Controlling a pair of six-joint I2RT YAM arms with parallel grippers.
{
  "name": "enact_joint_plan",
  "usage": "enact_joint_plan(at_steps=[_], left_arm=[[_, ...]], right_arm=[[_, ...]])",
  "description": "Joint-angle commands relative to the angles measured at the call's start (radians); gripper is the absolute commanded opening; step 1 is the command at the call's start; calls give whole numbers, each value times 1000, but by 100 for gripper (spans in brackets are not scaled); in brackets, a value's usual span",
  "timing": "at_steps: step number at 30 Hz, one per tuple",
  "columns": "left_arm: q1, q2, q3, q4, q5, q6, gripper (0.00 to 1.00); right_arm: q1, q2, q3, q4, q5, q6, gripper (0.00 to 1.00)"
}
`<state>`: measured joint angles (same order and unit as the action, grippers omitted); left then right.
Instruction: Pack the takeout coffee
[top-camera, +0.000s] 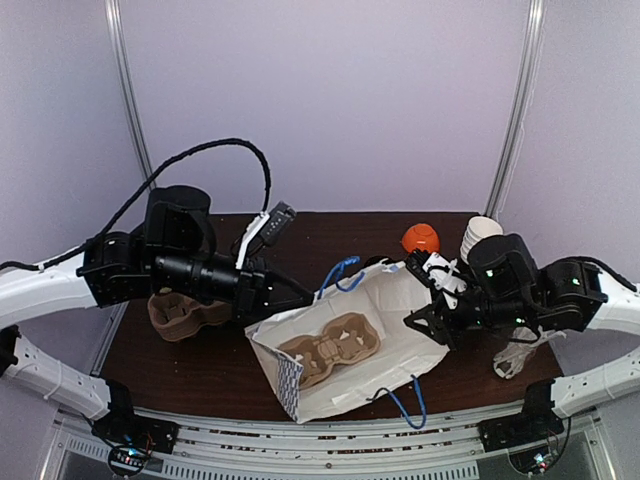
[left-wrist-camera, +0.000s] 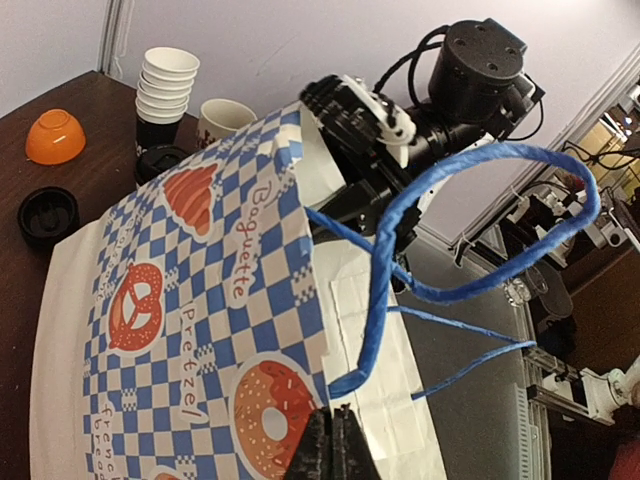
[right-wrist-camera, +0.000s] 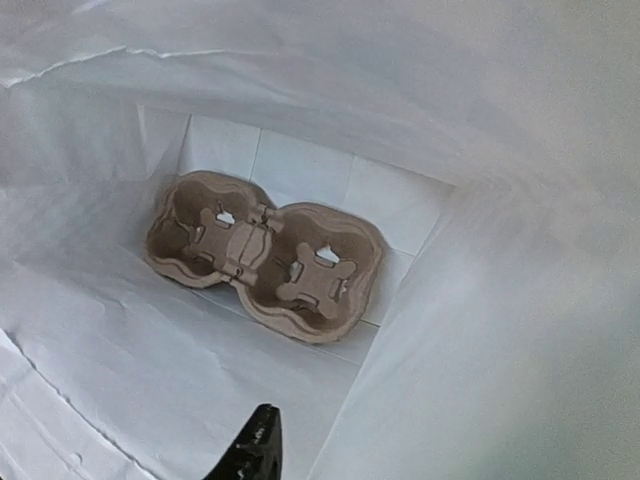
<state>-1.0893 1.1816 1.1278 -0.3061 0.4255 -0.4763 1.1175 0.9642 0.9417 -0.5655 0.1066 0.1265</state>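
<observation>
A white paper bag with blue checks and blue cord handles stands upright, its mouth open upward. My left gripper is shut on the bag's rim beside a handle's root. My right gripper sits at the bag's mouth. One of its fingers shows inside the bag, and the paper wall hides the other. A brown cup carrier rests at the bag's bottom. A black round lid peeks over the bag below the cup stack. I cannot tell whether it tops the takeout coffee.
A second brown carrier lies under my left arm. At the back right are an orange bowl, a stack of lidless paper cups and a printed cup. A loose black lid lies on the table.
</observation>
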Motion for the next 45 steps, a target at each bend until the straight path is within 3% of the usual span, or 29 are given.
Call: enact_joint_plan(at_steps=[1, 7, 12, 16, 19, 25, 29, 34, 45], left_arm=[[-32, -20, -7, 76, 36, 13, 0], [-75, -11, -5, 59, 31, 10, 0], [-132, 11, -5, 12, 7, 25, 0], [-152, 11, -5, -14, -18, 29, 0], [-153, -10, 7, -7, -78, 41, 0], [-151, -34, 82, -16, -267, 104, 0], [-152, -62, 122, -12, -414, 164, 0], [-152, -89, 97, 41, -587, 237, 0], [-152, -20, -128, 172, -477, 154, 0]], right_arm=[[23, -27, -33, 14, -45, 39, 42], [55, -52, -19, -5, -60, 70, 56], [71, -57, -4, -35, -111, 104, 59], [106, -57, 9, -79, -95, 150, 47], [117, -61, 4, -64, -36, 166, 26], [117, -7, 41, 56, 167, 142, 0], [117, 41, 50, 195, 252, 75, 0], [115, 36, -59, 472, 339, -8, 0], [114, 62, -265, 530, 264, 108, 0]])
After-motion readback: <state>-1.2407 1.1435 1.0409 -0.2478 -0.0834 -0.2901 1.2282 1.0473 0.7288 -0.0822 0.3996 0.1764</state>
